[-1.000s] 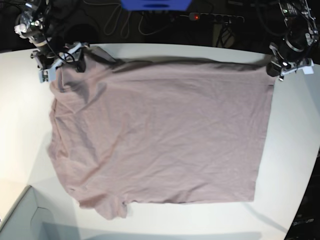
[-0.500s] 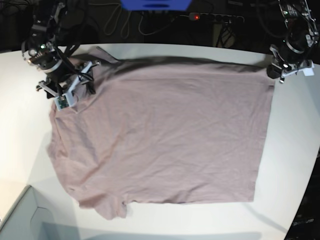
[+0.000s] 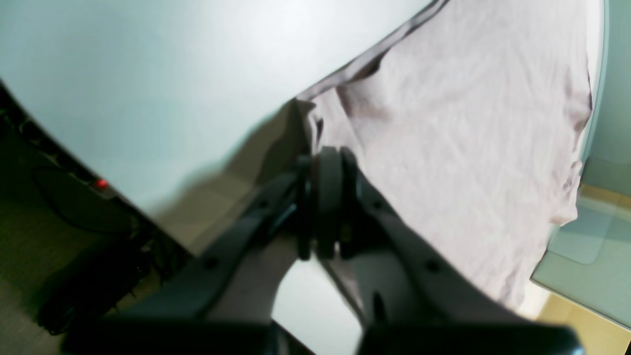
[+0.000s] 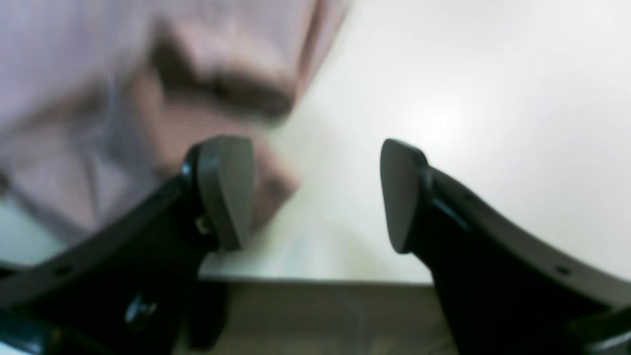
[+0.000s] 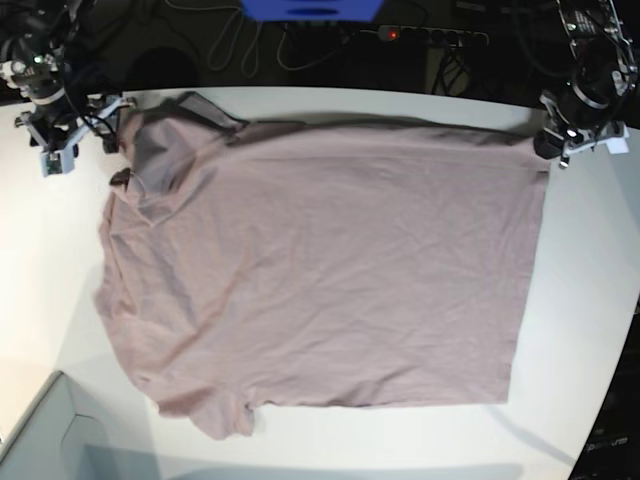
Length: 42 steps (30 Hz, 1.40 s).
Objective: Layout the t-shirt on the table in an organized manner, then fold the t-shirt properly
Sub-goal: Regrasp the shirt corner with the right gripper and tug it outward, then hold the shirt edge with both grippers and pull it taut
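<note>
Base view: t-shirt lies spread nearly flat on the worktop, filling most of the middle, light wrinkles across the body. I read this as the layout step, fold not started.

Left gripper sits at the far corner of the shirt on the view's right. In the left wrist view the jaws are pressed together, with cloth bunching right at the tips. I'd say it's pinching that corner, though the cloth between the pads isn't sharp enough to be certain.

Right gripper has its jaws wide apart and nothing between them. It hangs over bare worktop just beside the far sleeve end on the view's left. The right wrist view is blurred, but one fingertip looks to be right at the fabric edge, contact unclear.

That sleeve area is the untidy part: rumpled, with a dark fold near the collar end. The near sleeve at the bottom left is also tucked unevenly.

My read on the next move: bring the right gripper onto the bunched sleeve edge, close on it, and tension outward against the left gripper's corner. Keep low, or the cloth drags.
</note>
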{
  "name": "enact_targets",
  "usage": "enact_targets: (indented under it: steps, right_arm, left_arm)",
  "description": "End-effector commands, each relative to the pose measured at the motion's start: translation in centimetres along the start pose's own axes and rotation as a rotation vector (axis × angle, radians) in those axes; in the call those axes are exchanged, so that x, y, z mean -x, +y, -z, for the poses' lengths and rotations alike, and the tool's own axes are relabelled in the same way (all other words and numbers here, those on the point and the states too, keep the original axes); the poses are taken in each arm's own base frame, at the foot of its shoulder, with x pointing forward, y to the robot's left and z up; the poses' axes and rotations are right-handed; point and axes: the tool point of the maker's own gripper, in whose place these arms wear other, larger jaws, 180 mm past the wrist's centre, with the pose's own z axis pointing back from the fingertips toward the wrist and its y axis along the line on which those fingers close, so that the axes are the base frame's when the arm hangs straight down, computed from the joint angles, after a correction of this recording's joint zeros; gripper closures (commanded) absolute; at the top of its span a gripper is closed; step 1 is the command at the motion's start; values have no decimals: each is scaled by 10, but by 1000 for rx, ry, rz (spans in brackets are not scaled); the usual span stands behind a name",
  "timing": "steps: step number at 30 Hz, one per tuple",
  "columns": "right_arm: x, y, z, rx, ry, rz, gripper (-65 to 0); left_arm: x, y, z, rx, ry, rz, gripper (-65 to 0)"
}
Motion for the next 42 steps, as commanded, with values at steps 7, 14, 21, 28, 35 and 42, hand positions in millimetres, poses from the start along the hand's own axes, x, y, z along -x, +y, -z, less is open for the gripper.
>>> enact_targets:
  steps: [7,14,21,28,35,42]
  right_arm:
    - [2,10,11,-60,7,-32,-403]
    - [6,15,26,-86,26,-1,-400]
    - [19,21,29,-103,56,15,-301]
    - [41,25,5,-94,93,-8,0]
    - [53,64,-45,-127,103,-64,0]
    - [75,129,-57,-309,160,-108,0]
  left_arm:
    - [-14,-13,0,34,-29,8,0]
    - [-14,-13,0,35,-29,6,0]
    - [-14,-13,-1,35,-28,5,0]
    - [-15,-16,0,42,-31,5,0]
    - [-16,-20,0,50,-35,10,0]
    - [-18,-20,-1,49,-37,14,0]
